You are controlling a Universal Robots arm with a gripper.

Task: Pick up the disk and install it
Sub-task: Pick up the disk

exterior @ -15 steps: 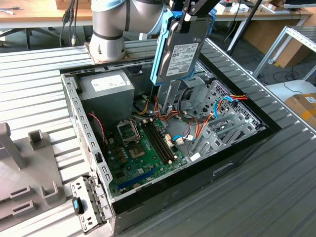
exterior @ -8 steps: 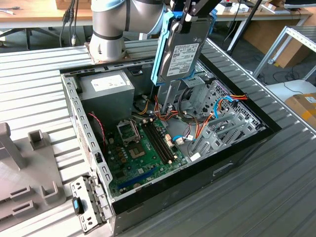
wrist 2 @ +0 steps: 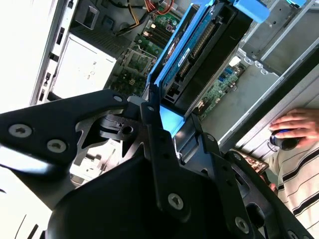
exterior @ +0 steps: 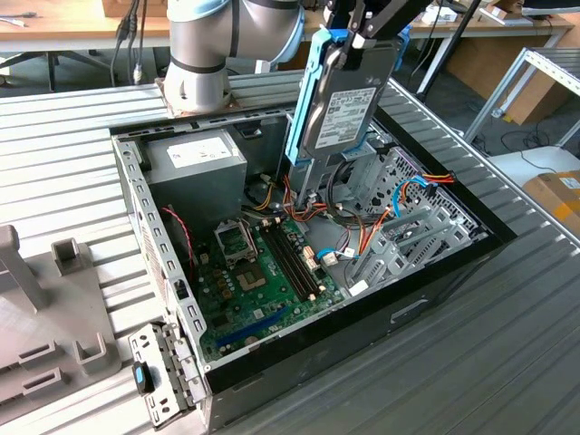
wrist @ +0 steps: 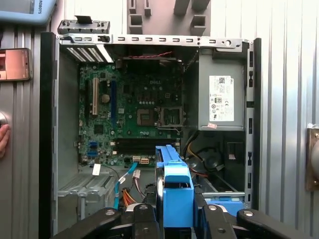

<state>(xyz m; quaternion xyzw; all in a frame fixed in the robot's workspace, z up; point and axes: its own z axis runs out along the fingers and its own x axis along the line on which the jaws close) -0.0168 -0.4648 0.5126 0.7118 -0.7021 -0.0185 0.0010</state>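
Disk [exterior: 349,95] position: lifted clear of the open computer case [exterior: 426,285], hanging on edge and slightly tilted above the case's far side in the exterior view. Its lower end is over the interior, above the motherboard [exterior: 263,272] and the loose cables [exterior: 367,231].

Gripper [exterior: 361,36] condition: pressed onto the disk's upper end. In the first wrist view a finger [wrist: 143,219] stands on each side of the blue rail [wrist: 177,186].

Handling, as I judge it:
- The body is rigid and fairly dense. It will not flex, but held by one end it pulls on the pinch.
- The surfaces are smooth, so I expect slip or swing if it is jolted.
- I treat the disk as shock-sensitive.
- The plastic rail and tabs are the weak parts, so I would grip the hard body, not the tabs.
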